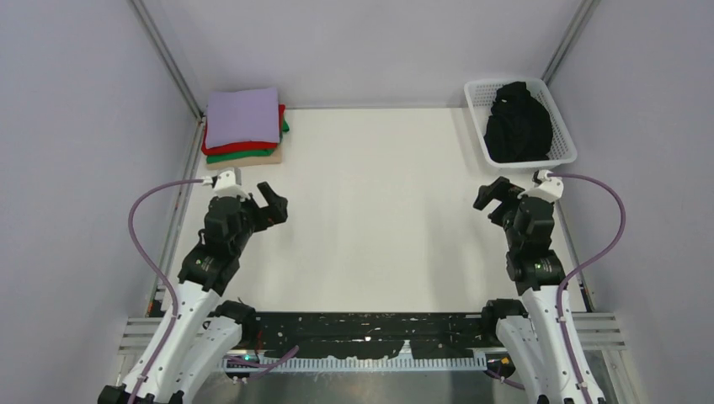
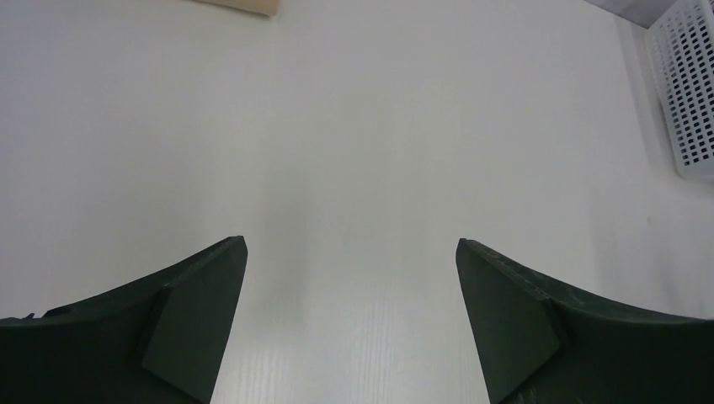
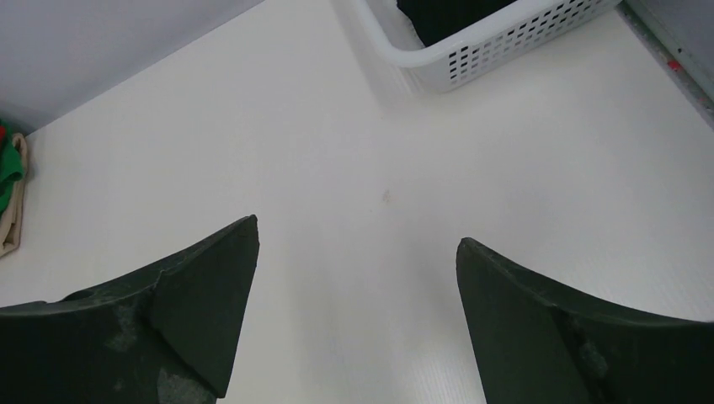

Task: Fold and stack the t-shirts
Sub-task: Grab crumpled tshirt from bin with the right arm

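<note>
Apparently the gap between shirts. Four already folded and stacked at the far-left corner of the surface (image 1: 370,227): lavender t-shirt (image 1: 242,116) on top, red t-shirt (image 1: 221,151) beneath, then green t-shirt (image 3: 8,168), then tan t-shirt (image 2: 253,7) at the bottom. One remaining, by the look of it: black t-shirt (image 1: 518,126), crumpled in a heap inside the white mesh basket (image 3: 497,42) at the far-right corner.

Left fingers (image 2: 194,320) spread wide, gripping nothing, hovering above bare surface near the left side, just short of the stack. Right fingers (image 3: 194,295) likewise spread wide and empty, hovering near the right side, the basket just beyond them to the far right.

Next, most likely: reach with the right arm over the basket's near wall, pinch a fold of the black cloth and lift it high enough to clear the rim, then drag it out to the middle of the surface for spreading flat. Probably a job for both arms once the shirt is out.

In the way: only the basket's wall, and the chance of the light basket lifting or sliding along with the cloth. Hard to tell where collar and sleeves lie in that heap. Open middle between the arms; stack well apart from the basket.
</note>
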Robot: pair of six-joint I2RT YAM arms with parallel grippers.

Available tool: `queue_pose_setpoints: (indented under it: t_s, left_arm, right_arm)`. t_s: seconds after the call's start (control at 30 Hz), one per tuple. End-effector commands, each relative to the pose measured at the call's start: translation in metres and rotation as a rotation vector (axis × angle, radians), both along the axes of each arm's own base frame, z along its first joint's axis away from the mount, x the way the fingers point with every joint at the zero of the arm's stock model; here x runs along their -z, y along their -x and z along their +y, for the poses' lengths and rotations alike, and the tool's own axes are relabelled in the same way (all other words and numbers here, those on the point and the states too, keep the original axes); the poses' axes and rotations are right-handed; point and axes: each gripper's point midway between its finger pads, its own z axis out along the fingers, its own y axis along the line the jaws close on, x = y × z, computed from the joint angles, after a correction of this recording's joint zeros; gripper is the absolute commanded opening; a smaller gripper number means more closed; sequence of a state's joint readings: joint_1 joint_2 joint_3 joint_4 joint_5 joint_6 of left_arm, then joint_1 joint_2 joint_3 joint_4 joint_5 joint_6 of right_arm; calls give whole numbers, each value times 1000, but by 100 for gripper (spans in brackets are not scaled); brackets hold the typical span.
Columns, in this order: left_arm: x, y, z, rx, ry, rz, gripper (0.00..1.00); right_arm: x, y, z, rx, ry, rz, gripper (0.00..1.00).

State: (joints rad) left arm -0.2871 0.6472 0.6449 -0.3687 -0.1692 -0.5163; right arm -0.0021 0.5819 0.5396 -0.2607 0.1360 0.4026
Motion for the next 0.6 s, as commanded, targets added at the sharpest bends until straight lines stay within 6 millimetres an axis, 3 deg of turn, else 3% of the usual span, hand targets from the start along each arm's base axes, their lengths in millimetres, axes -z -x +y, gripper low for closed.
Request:
queue_pose_setpoints:
  t_s: [0.0, 0.07, 0.1, 0.13, 0.17, 0.2, 0.23, 0.27, 0.3, 0.33, 0.37, 0.4, 0.43, 0.47, 0.5, 0.53, 0.57]
  left_arm:
    - [-25, -14, -4, -6, 27, -72, 100]
    - [-25, -17, -7, 2, 32, -66, 99]
    - [-25, -19, -8, 7, 34, -64, 99]
    - [-25, -20, -9, 8, 34, -62, 99]
    - [-25, -21, -9, 5, 31, -59, 100]
    - [-25, -23, -8, -1, 31, -56, 100]
    - [-24, -24, -8, -4, 29, -53, 100]
    - [-23, -25, -8, -7, 27, -50, 100]
    - [-21, -26, -8, -9, 26, -47, 100]
    - [-20, -26, -7, -11, 24, -42, 100]
    - [-17, -27, -7, -17, 20, -36, 100]
    - [-15, -28, -6, -24, 17, -29, 99]
    - [-12, -28, -4, -31, 12, -19, 99]
    - [-10, -28, -3, -36, 9, -12, 100]
    - [-8, -28, -3, -41, 8, -3, 100]
    - [-7, -29, -3, -45, 15, 0, 100]
    - [-6, -29, -4, -47, 22, 1, 100]
  right_arm:
    - [-49, -13, -17, 94, 16, -89, 95]
    - [-59, -22, -18, 93, 30, -96, 95]
    - [-73, -27, -20, 97, 44, -124, 95]
    - [-68, -36, -23, 115, 57, -93, 95]
    - [-84, -42, -27, 128, 72, -110, 95]
    - [-75, -53, -33, 159, 89, -62, 95]
    - [-93, -61, -37, 171, 104, -84, 95]
    - [-80, -76, -43, 193, 119, -24, 95]
    - [-100, -86, -47, 203, 132, -52, 95]
    - [-84, -105, -55, 216, 144, 13, 95]
    - [-101, -120, -59, 221, 152, -5, 95]
    - [-76, -140, -70, 233, 151, 75, 95]
    - [-95, -155, -76, 247, 133, 45, 95]
    - [-64, -173, -90, 263, 114, 129, 95]
    - [-82, -190, -96, 265, 101, 97, 95]
    - [-48, -205, -109, 285, 89, 180, 95]
    - [-41, -228, -122, 297, 84, 195, 95]
